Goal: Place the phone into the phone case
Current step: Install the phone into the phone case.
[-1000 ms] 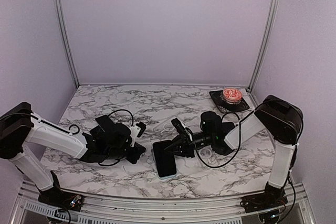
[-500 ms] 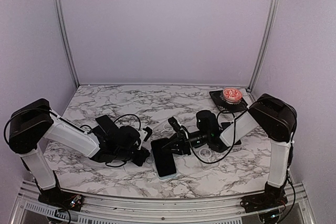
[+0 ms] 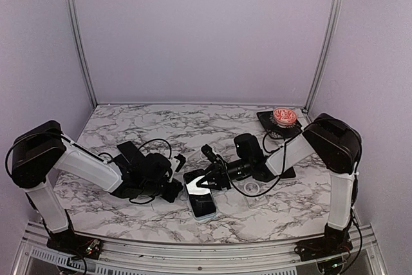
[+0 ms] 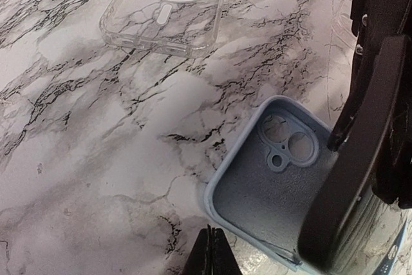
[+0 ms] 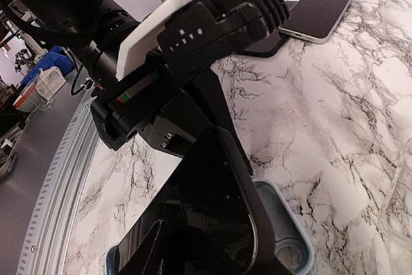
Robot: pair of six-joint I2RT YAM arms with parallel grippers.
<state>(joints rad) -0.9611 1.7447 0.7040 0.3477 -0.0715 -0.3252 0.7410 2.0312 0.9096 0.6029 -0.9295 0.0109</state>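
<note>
Near the bench's (image 3: pixel 161 127) front edge, the phone (image 3: pixel 201 196) now leans in the blue case (image 4: pixel 257 204) with one edge raised. A second ago it looked flatter, and the right end effector (image 3: pixel 207 177) has pushed closer. We judge it only half seated. We cannot tell whether the right jaws grip the phone. The left end effector (image 4: pixel 210 257) is closed and empty, just beside the case. The left wrist view shows the case's bare floor and a clear case (image 4: pixel 164 4). The right wrist view shows a second phone (image 5: pixel 315 12).
</note>
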